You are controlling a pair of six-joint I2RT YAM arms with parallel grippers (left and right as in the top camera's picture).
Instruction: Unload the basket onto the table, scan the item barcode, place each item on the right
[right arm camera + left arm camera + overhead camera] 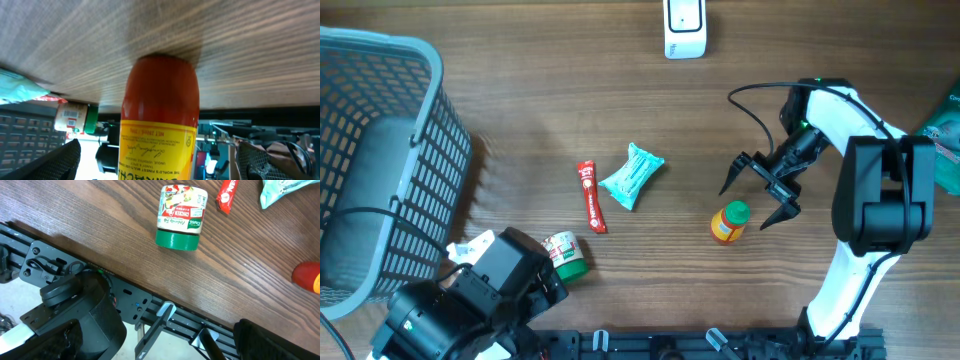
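Even, soft light; perhaps slight blur.

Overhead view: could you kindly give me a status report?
Right gripper open at orange bottle, not gripping. Left gripper open near green-lidded jar. Scanner at far edge, nothing between.

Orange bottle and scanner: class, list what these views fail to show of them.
1. Orange bottle barcode: none seen; right wrist view's bottom edge cuts its label.
2. Same bottle, left wrist view: right edge cuts it.
3. Scanner: overhead's top edge cuts it.
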